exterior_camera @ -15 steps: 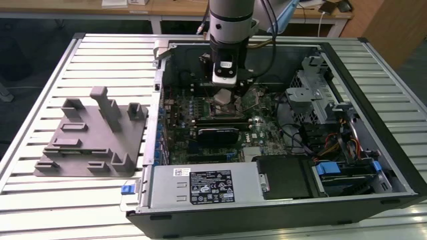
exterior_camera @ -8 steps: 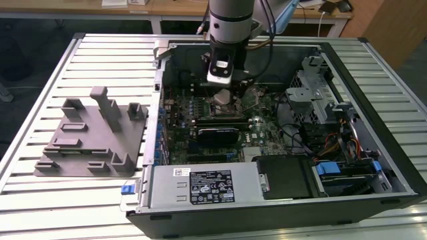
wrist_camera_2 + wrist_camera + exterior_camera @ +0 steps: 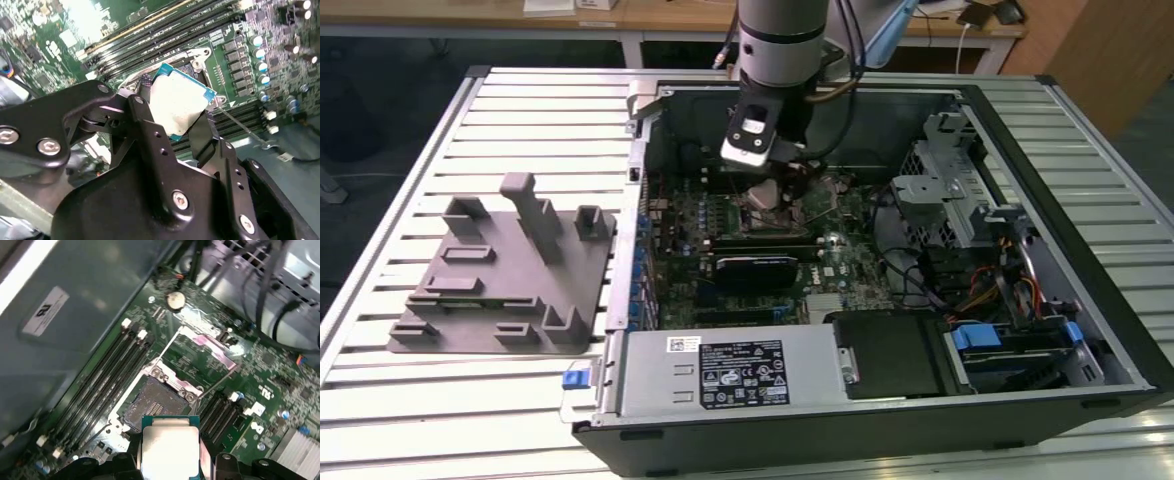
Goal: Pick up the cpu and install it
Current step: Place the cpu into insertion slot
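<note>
Clamping the cpu (image 3: 177, 102) by two opposite edges between the black fingers (image 3: 152, 135) of the hand (image 3: 174, 106), silver top facing both wrist views. Holding it above the motherboard (image 3: 680, 215), not yet seated, just short of the bare open socket (image 3: 155, 402). Hanging beside the long memory slots (image 3: 100, 387), inside the open case (image 3: 881, 425). Lying well apart on the slatted desk (image 3: 400, 400), toward the exterior view's left: a grey fixture block (image 3: 507, 270).
</note>
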Tool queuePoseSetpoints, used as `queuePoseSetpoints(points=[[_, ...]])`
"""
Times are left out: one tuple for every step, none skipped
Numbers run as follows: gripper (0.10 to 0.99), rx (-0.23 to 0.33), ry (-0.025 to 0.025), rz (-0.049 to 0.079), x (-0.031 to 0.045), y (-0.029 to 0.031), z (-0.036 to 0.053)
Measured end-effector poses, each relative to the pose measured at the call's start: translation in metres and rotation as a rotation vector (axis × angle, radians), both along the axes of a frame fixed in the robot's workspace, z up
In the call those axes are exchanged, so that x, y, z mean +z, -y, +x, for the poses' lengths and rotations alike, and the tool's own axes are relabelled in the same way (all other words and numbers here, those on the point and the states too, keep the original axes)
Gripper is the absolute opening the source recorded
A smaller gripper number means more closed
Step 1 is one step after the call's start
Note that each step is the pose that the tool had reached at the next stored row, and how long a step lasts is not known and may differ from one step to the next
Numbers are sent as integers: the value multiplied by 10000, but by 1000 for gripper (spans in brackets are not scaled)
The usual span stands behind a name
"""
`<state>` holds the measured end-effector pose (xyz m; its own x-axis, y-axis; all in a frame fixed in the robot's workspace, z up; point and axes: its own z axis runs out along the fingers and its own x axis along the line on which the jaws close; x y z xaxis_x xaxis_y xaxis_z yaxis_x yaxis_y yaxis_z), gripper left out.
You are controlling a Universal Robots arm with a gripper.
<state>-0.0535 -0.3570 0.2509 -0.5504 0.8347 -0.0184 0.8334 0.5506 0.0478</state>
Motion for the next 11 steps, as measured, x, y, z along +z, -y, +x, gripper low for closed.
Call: queuePoseSetpoints(points=[[541,-172,0,0,0,0,0],[541,-354,-1,-1,-1,0,0],[541,-548,0,0,-2,0,0],[541,-729,0,0,-2,0,0],[541,-909,0,0,-3,0,0],[541,-1089,0,0,-3,0,0],[541,-1269,0,0,-4,0,0],[541,-1448,-1,0,-4,0,0],[541,-1640,0,0,-5,0,0],[541,-1819,0,0,-6,0,0],[541,-1999,0,0,-6,0,0]])
